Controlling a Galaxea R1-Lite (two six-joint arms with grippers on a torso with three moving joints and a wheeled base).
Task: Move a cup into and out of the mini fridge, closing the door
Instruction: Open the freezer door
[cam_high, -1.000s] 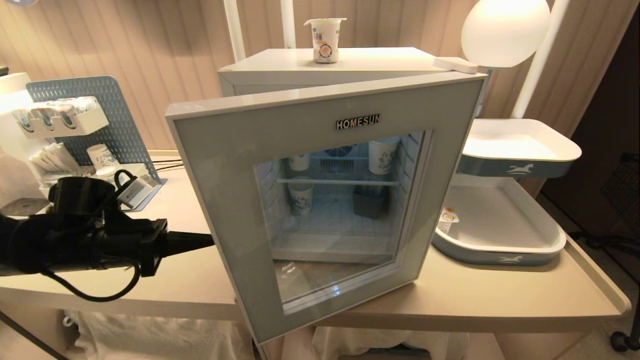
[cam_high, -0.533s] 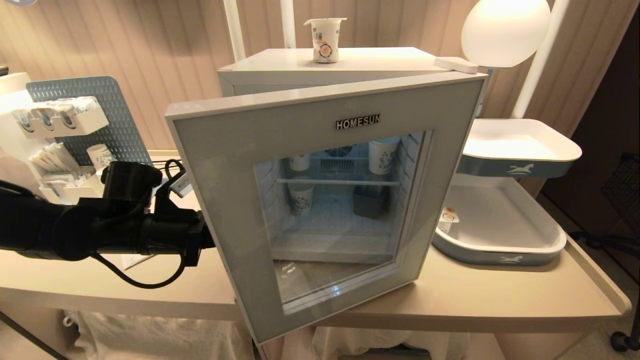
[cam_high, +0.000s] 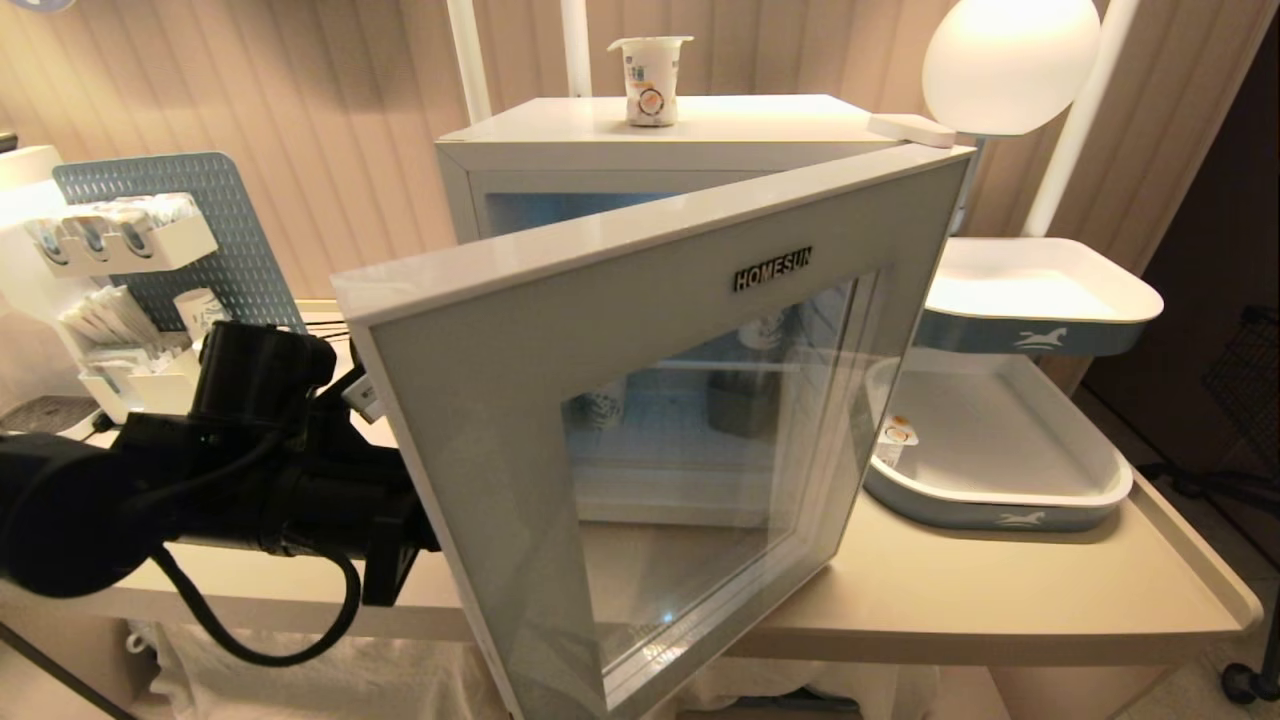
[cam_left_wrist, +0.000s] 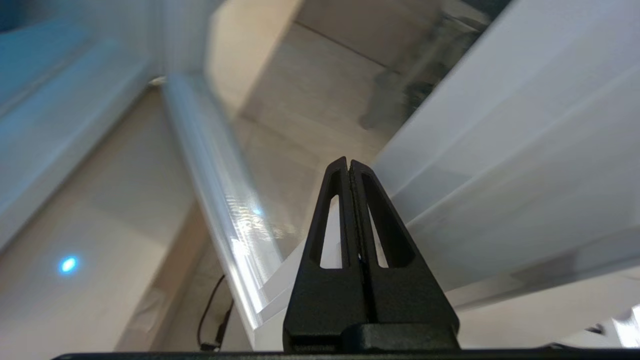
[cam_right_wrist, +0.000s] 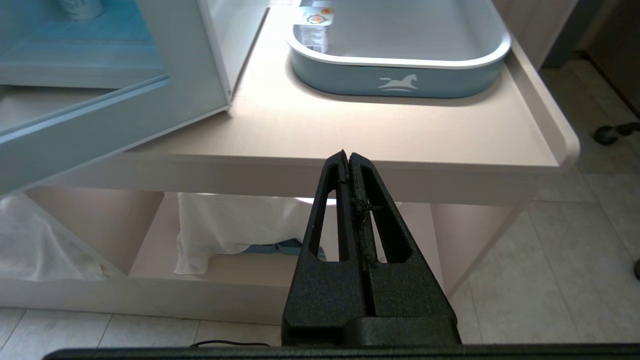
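1. On top of the fridge (cam_high: 640, 135), nearer the front edge, the cup (cam_high: 651, 78) stands upright, well clear of both arms.
2. Down at desk (cam_high: 960, 600) level the door (cam_high: 640, 420) hangs partly open, hinged on the right, its free edge swung out toward the camera and overhanging the desk's front edge.
3. Behind that free edge, on the left, sits the left end effector (cam_left_wrist: 349, 167): fingers clenched flat together, nothing between them, tips poking into the gap between door and fridge body.
4. From the head view, the fingertips are hidden behind the door frame; whether they touch the door's inner face I cannot tell.
5. Through the glass: patterned paper cups (cam_high: 600, 408) and a dark box (cam_high: 738, 400) on the wire shelves.
6. Over on the right, the right end effector (cam_right_wrist: 348, 155) hangs low in front of the desk edge, fingers clenched on nothing, well apart from everything.
7. Beside the fridge, a blue tray (cam_high: 1000, 480) rests on the desk with a small orange-lidded cup (cam_high: 896, 438) inside, at its fridge-side wall.
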